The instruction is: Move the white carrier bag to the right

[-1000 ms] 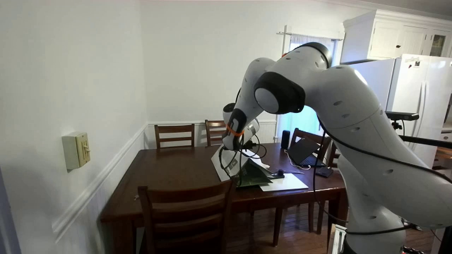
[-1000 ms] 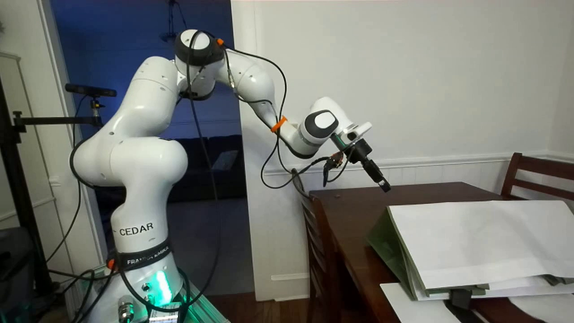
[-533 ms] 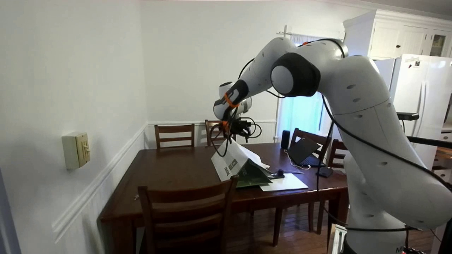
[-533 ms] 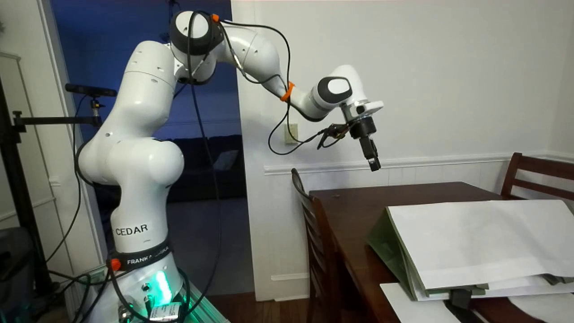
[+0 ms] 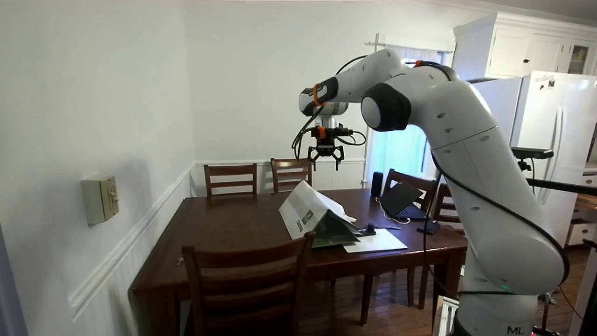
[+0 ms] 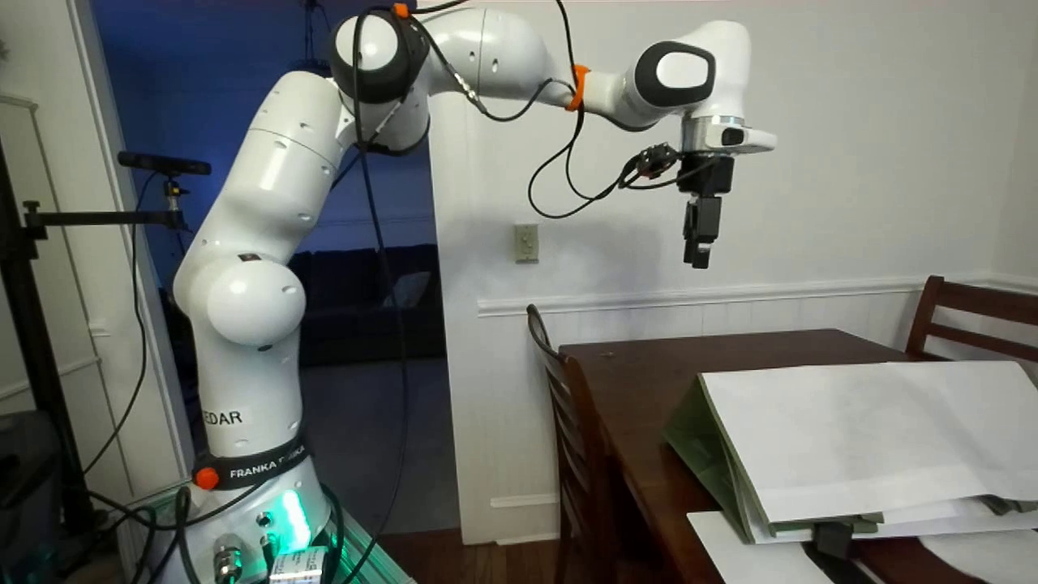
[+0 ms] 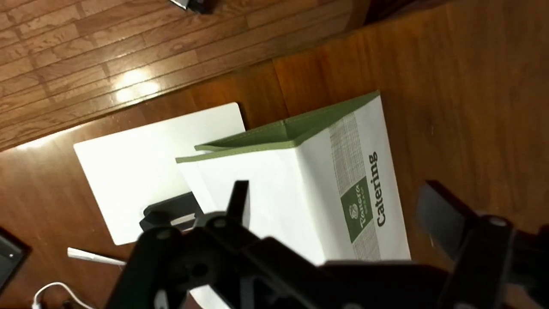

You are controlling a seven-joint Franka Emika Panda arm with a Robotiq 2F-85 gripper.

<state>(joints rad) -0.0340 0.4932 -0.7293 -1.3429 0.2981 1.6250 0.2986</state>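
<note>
A broad, dark brown wooden table [image 5: 228,221]; reaching over it, a jointed, white-cased robot arm [image 5: 461,123]. On the tabletop, close to an edge, a white, cloth-like carrier bag [image 7: 317,189] with a dull green lining. Lies on its side, folded like a tent along a straight ridge. Slopes away wide, plain and faintly creased on one face. Gapes at the end toward the table's edge, with a stitched green hem. Bears on the other face a grey cross-hatched strip, a green square with pale emblem and "Panera" lettering, and the dark word "Catering". Partly covers, in the wrist view, a flat white rectangular sheet [image 7: 158,165]. Higher up, apart from the bag, a black two-fingered gripper [image 5: 326,165] aimed down. Has both fingers [image 7: 446,212] spread wide, gripping nothing.
</note>
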